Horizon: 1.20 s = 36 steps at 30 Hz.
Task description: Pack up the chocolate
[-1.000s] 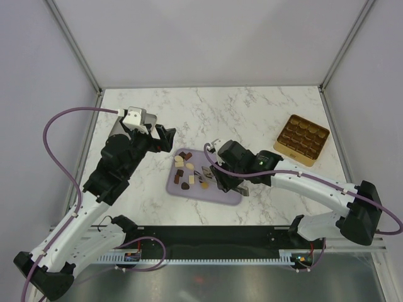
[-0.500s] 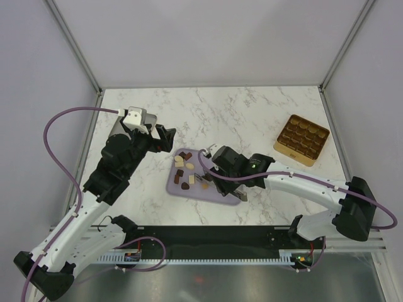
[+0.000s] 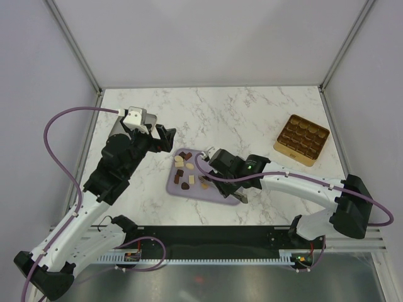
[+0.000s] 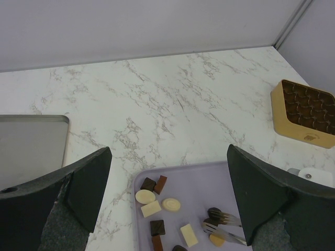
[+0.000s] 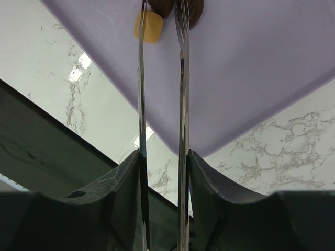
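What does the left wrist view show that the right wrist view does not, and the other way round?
Only the left wrist view: the gold box, the cream-white chocolates and the open left pincer.
Only the right wrist view: the right pincer clamping the metal tongs by their two arms.
Both: the lilac tray, the marble table, the tongs' tips at a dark brown chocolate, and a caramel-coloured piece beside it.

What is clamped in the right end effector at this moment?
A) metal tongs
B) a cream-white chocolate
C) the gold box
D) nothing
A: the right wrist view shows the metal tongs running out from between the fingers of the right end effector toward the lilac tray.
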### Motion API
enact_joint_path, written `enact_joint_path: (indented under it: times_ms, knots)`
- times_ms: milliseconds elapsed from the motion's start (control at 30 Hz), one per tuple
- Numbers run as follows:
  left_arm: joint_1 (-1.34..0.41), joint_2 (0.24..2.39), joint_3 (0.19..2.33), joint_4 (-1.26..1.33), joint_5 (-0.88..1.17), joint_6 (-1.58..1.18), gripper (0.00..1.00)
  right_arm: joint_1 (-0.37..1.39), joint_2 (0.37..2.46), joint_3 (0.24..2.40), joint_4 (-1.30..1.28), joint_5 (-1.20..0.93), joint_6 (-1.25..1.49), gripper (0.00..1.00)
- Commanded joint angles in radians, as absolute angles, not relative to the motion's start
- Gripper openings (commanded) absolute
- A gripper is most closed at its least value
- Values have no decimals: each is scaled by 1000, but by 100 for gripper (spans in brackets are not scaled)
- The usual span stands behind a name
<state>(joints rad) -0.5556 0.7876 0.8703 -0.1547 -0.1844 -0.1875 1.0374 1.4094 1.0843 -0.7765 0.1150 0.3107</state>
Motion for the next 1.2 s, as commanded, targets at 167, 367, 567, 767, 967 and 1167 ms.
enact_joint_path:
  times_ms: [167,367,567,767,967,1167]
  knots:
    - [-552,781,890,-130,-210,-215,100,1046,1422,1141,-778,155,308,40]
    - [-552,787,891,-130,-203,-219,100,1045,1402,1195,-776,227,316,34]
    - [-552,782,887,-130,-212,-219,100,1039,1401,1301,-788,300,301,31]
    - [-552,787,888,-130,-207,-222,100,898,1364,1328,-848,388,282,31]
    - [-552,793,887,-127,-195,-229,100,582,1382,1437,-862,405,230,31]
    - [-552,805,891,-132,-195,-227,100,342,1488,1485,-858,465,230,30]
